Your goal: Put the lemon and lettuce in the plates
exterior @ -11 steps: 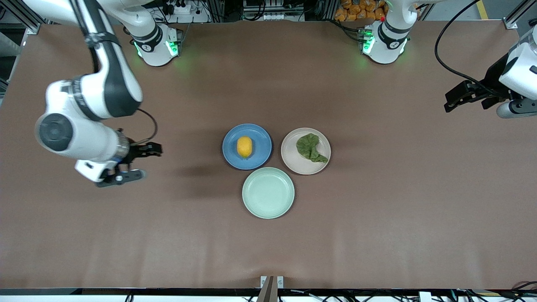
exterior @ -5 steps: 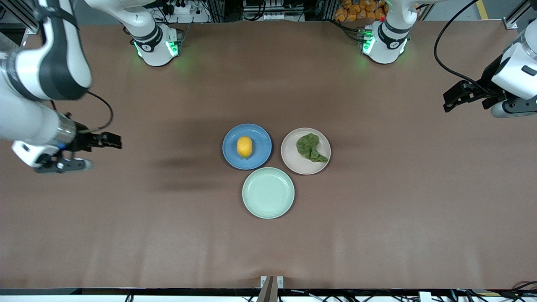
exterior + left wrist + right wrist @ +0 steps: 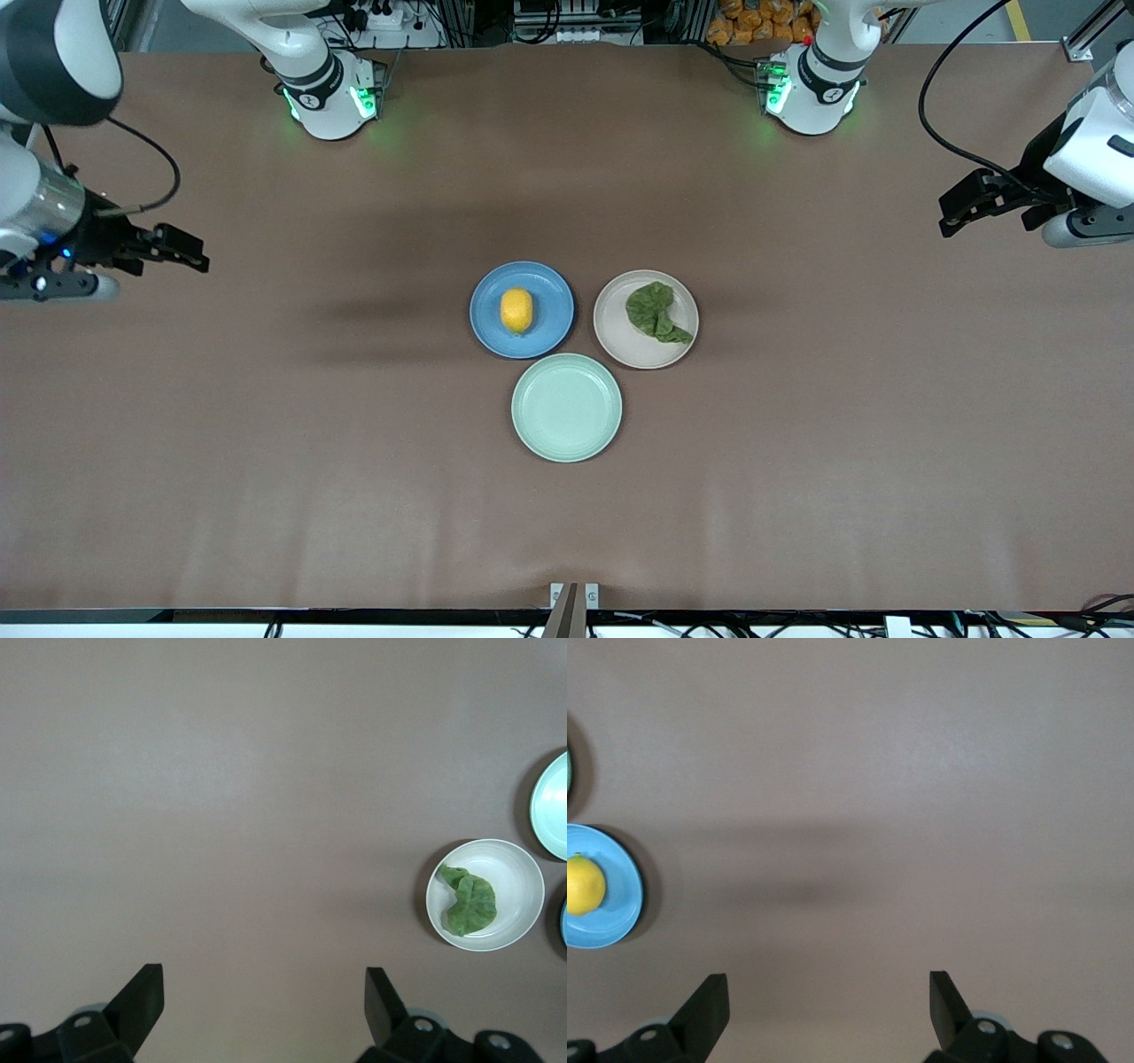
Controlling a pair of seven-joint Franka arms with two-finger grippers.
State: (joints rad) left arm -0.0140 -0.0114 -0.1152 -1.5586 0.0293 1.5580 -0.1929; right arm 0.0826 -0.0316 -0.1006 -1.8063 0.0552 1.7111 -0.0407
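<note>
The yellow lemon (image 3: 516, 310) lies in the blue plate (image 3: 542, 328) at the table's middle; it also shows in the right wrist view (image 3: 585, 886) on that plate (image 3: 616, 912). The dark-green lettuce (image 3: 656, 313) lies in the beige-pink plate (image 3: 620, 341), also seen in the left wrist view (image 3: 468, 901) on its plate (image 3: 518, 904). My right gripper (image 3: 190, 252) is open and empty over bare table at the right arm's end. My left gripper (image 3: 957, 213) is open and empty over bare table at the left arm's end.
An empty pale mint-green plate (image 3: 566, 408) sits nearer the front camera, close to the other two plates; its edge shows in the left wrist view (image 3: 551, 806). Brown tabletop spreads all around the plates.
My right arm has swung away from the plates toward its end of the table, farther from the front camera. The left arm has barely moved.
</note>
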